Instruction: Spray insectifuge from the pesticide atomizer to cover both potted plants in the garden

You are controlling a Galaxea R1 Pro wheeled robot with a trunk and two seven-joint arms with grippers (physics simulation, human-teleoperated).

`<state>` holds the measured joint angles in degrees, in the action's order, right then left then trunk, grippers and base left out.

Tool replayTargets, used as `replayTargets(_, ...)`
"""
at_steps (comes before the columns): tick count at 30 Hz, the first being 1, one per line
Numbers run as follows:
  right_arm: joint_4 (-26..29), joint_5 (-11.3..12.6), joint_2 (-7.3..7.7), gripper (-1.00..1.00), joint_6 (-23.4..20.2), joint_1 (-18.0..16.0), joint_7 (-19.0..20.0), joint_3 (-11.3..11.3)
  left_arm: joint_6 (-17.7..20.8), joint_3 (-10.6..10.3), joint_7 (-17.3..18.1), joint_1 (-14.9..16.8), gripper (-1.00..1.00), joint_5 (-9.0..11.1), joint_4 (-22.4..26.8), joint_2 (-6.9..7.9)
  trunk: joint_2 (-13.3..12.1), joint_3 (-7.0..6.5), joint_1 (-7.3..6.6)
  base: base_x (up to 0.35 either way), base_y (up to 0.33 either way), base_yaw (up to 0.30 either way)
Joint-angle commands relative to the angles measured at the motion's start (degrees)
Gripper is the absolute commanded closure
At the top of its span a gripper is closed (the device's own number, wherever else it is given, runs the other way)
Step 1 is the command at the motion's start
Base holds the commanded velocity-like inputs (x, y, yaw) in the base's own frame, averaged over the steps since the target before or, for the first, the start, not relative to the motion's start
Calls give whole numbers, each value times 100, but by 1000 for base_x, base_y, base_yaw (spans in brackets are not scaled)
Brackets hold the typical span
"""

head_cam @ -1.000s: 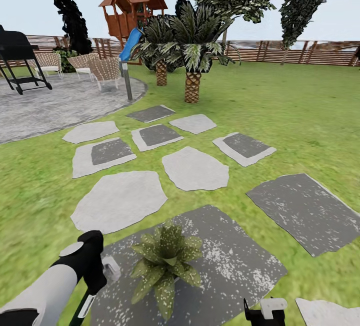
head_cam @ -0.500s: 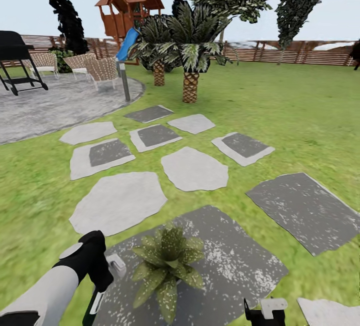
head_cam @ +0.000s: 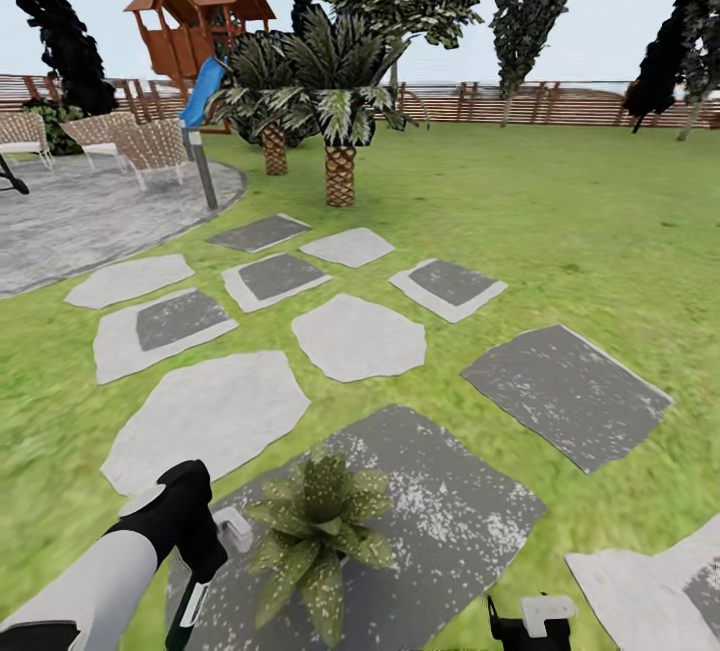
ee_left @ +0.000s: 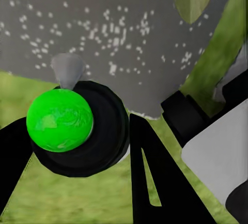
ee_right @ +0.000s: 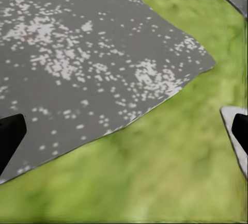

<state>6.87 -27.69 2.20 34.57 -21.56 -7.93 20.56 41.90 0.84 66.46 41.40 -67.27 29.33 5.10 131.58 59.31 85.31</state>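
Observation:
One potted plant [head_cam: 315, 529], a rosette of broad speckled green leaves, sits on a dark stepping stone [head_cam: 450, 521] just ahead of me; its pot is hidden under the leaves. The second potted plant is out of view. My left gripper [head_cam: 200, 571] hangs just left of the plant, shut on the pesticide atomizer [head_cam: 190, 611], whose pale trigger head [head_cam: 236, 531] points toward the leaves. In the left wrist view the atomizer [ee_left: 59, 121] shows a bright green top between the black fingers [ee_left: 150, 177]. My right gripper [head_cam: 528, 621] [ee_right: 124, 131] is open with nothing in it, over stone and grass.
Grey stepping stones [head_cam: 355, 336] lead across the lawn to a round paved patio [head_cam: 90, 216] with wicker chairs [head_cam: 150, 146] and a grey bollard lamp [head_cam: 203, 166]. Two palms [head_cam: 340, 171], a wooden playhouse [head_cam: 195, 21] and a slatted fence [head_cam: 560, 101] stand beyond.
The whole view has swung right, so the patio and stones sit further left in the picture. The left gripper with the atomizer came slightly closer to the plant.

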Motion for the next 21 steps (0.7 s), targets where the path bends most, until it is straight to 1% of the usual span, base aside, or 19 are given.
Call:
replayTargets(1, -10, -61, 0, -100, 15, -6, -42, 19, 46, 7, 40, 0, 100, -32, 11, 3, 2, 5, -1, 0, 0, -275)
replayTargets(4, -10, -61, 0, -100, 15, -6, -42, 19, 46, 5, -196, 0, 100, -25, 7, 35, 2, 5, -1, 0, 159, -119)
replayTargets(7, -10, -61, 0, -100, 15, -6, -42, 19, 47, -11, -312, 0, 100, -23, 3, 10, 2, 5, -1, 0, 282, -17)
replayTargets(10, -10, -61, 0, -100, 15, -6, -42, 19, 47, -13, -324, 0, 100, -21, 3, 7, 2, 5, -1, 0, 152, -2)
replayTargets(16, -10, -61, 0, -100, 15, -6, -42, 19, 48, -7, -326, 2, 100, -14, 33, -6, 2, 5, -1, 0, 13, 0)
replayTargets(18, -10, -61, 0, -100, 15, -6, -42, 19, 67, -19, -326, 7, 100, -14, 288, -8, 2, 5, -1, 102, 95, 0)
replayTargets(21, -10, -61, 0, -100, 15, -6, -42, 19, 76, -3, -326, 8, 100, -16, 435, -5, 2, 5, -1, 199, 189, 0)
